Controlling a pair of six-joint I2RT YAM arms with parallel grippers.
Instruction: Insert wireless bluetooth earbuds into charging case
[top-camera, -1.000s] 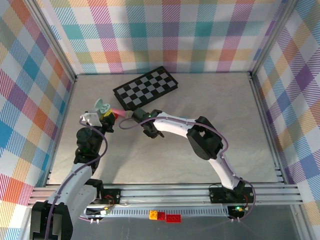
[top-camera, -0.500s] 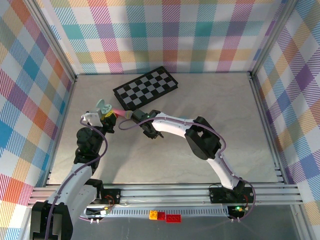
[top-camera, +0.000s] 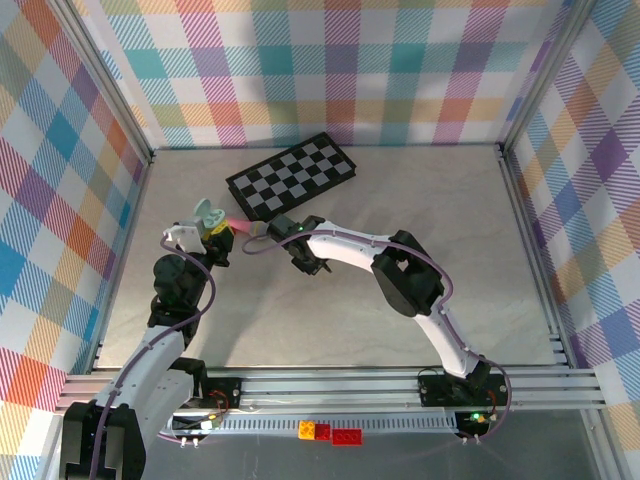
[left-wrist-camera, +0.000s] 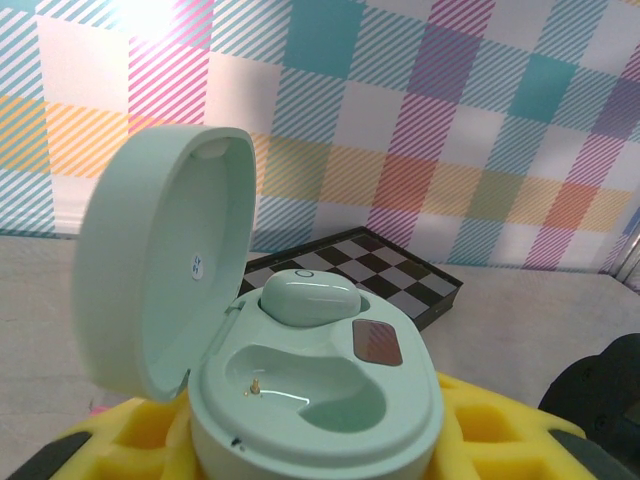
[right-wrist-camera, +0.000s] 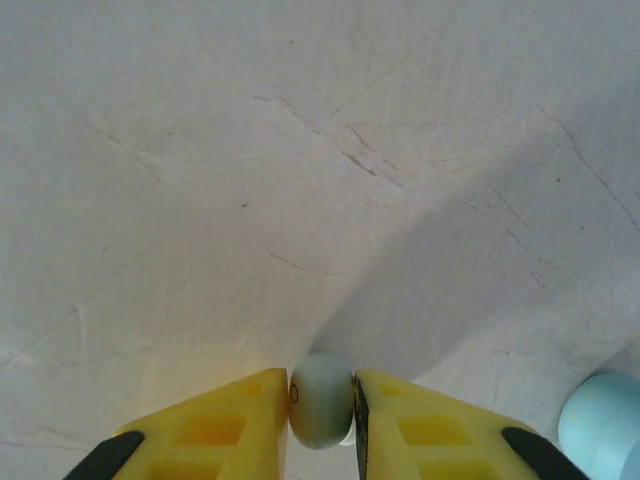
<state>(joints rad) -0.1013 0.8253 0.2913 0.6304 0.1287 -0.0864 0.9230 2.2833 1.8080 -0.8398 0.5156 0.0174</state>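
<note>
Rising from the near-left base, bending the left arm (top-camera: 165, 330) forward along the left side, with the left gripper (top-camera: 212, 233) held up and clamped around the base of an open charging case (left-wrist-camera: 320, 395). Reaching the right arm (top-camera: 400, 280) from the near-right base leftward across the middle, elbow folded, wrist tipped down, with the right gripper (right-wrist-camera: 321, 405) low, yellow pads (right-wrist-camera: 245, 415) pinching an earbud (right-wrist-camera: 320, 398) from both sides.

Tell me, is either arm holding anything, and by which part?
Left fingers grip the open case by its base; right fingers pinch an earbud by its sides.
</note>
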